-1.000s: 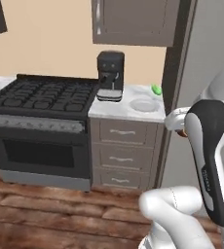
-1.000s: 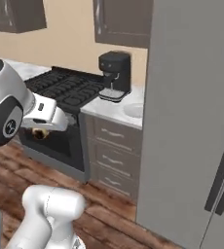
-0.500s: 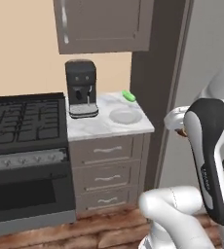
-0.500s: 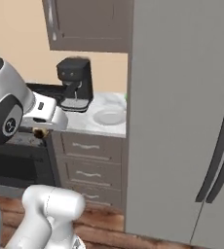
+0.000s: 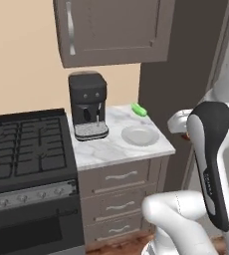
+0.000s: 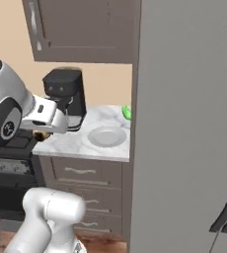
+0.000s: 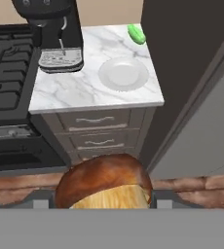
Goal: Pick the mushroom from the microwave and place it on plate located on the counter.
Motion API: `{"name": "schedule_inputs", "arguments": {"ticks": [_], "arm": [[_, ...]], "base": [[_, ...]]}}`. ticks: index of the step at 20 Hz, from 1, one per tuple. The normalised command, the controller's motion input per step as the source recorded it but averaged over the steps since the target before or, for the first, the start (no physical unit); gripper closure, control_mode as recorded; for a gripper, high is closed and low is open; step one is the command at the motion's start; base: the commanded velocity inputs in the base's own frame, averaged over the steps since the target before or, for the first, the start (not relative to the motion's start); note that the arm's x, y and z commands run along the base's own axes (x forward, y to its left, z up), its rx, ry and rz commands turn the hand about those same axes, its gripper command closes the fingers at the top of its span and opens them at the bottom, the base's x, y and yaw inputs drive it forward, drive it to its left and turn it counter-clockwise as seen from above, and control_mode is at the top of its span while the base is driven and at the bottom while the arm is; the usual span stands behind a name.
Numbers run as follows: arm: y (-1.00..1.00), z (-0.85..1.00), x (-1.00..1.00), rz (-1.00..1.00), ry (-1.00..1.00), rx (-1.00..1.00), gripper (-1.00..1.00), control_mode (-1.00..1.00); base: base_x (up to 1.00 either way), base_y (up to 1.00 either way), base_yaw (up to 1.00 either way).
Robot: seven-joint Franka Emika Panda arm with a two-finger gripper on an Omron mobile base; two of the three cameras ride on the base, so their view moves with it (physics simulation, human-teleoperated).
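The mushroom (image 7: 104, 182) sits at the bottom of the hand view, directly at the fingertip end of the gripper (image 7: 104, 202), with its brown cap uppermost and the pale stem below. Its position there indicates that it is pinched between the fingers; the fingers themselves show on either side of it. In the right base view a small brown-yellow spot under the white hand marks the same mushroom, held in the air in front of the stove and about level with the counter in the image. The plate (image 7: 123, 73) lies on the counter (image 7: 75, 92), toward its right end, between the black coffee machine (image 7: 55, 29) and the tall dark panel that bounds the counter on the right. A small green item (image 7: 137, 34) lies near the back corner, just beyond the plate and apart from it. In the hand view the plate stands above the mushroom and slightly right of it, which means it lies ahead along the gripper's line of sight, further out and lower than the carried load. The coming move therefore calls for the hand to travel forward over the counter edge and stay high enough to clear it, with a small correction toward the panel side. The coffee machine stands near the plate on the left, so the approach has more margin from the front.
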Motion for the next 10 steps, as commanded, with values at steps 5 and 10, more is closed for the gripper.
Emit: {"name": "schedule_inputs", "arguments": {"ticks": [5, 10], "arm": [[0.0, 0.0, 0.0, 0.0, 0.0, 0.0, 1.0, 1.0], [0.0, 0.0, 0.0, 0.0, 0.0, 0.0, 1.0, 1.0]], "base": [[0.67, 0.28, 0.0], [0.45, 0.08, -0.01]]}}
